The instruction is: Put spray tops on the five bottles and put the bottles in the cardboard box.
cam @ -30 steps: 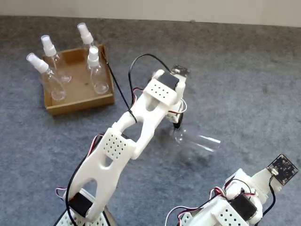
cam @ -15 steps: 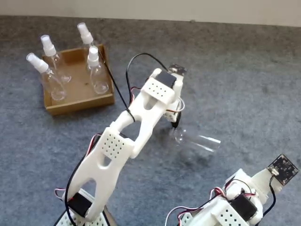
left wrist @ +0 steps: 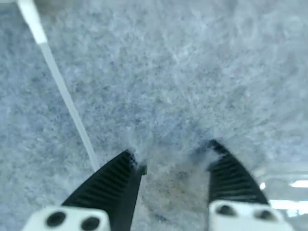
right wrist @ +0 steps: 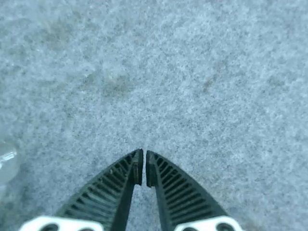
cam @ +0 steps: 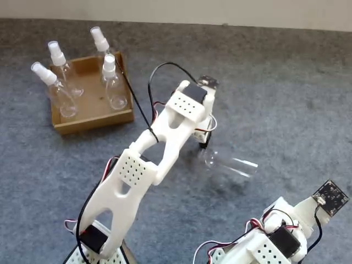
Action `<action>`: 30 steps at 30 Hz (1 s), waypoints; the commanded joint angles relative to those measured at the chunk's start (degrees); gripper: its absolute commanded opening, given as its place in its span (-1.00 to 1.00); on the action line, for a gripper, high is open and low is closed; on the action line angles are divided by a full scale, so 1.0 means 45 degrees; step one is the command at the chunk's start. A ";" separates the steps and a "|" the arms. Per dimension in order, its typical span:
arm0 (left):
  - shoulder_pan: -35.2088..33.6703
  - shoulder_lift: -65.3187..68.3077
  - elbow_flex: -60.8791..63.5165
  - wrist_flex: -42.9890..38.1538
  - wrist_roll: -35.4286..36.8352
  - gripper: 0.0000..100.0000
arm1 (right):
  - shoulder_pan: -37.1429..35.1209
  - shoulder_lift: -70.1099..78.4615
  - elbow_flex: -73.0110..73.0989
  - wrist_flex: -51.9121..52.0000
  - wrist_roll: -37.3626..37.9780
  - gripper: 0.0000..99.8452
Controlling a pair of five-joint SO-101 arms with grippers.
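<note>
Four clear bottles with white spray tops point(cam: 109, 65) stand in the cardboard box point(cam: 93, 122) at the back left. A fifth clear bottle point(cam: 231, 165) lies on its side, without a top, on the grey carpet in the middle. My left gripper point(cam: 206, 146) hangs just above the carpet at that bottle's neck end. Seen from the left wrist, this gripper point(left wrist: 173, 155) is open and holds nothing. A loose white spray top point(left wrist: 32, 17) with its long thin tube point(left wrist: 65, 96) lies beyond one finger, and the bottle's glass point(left wrist: 288, 185) is beside the other. My right gripper point(right wrist: 144, 162) is shut and empty over bare carpet.
The right arm point(cam: 286, 236) is folded back at the front right corner. The left arm point(cam: 159, 148) stretches diagonally across the middle with a black cable point(cam: 154, 82) looping above it. A clear bottle edge point(right wrist: 6, 161) lies off to one side of the right gripper.
The left arm has shifted slightly toward the box side and back. The lying bottle and the right arm have not moved.
</note>
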 commanded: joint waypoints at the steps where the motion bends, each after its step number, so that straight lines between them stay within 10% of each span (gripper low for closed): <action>1: 0.0029 -0.0303 -0.1436 0.0195 -0.0156 -0.94 | 0.0147 -0.0166 0.1495 0.0049 -0.0039 -0.98; 20: -0.0381 -0.5011 -0.0791 0.0352 -0.0137 -0.99 | 0.0147 -0.0166 0.1495 0.0049 -0.0039 -0.98; 30: -0.0654 -1.5560 0.9368 0.0313 -0.0996 -0.99 | 0.0147 -0.0166 0.1495 0.0049 -0.0039 -0.98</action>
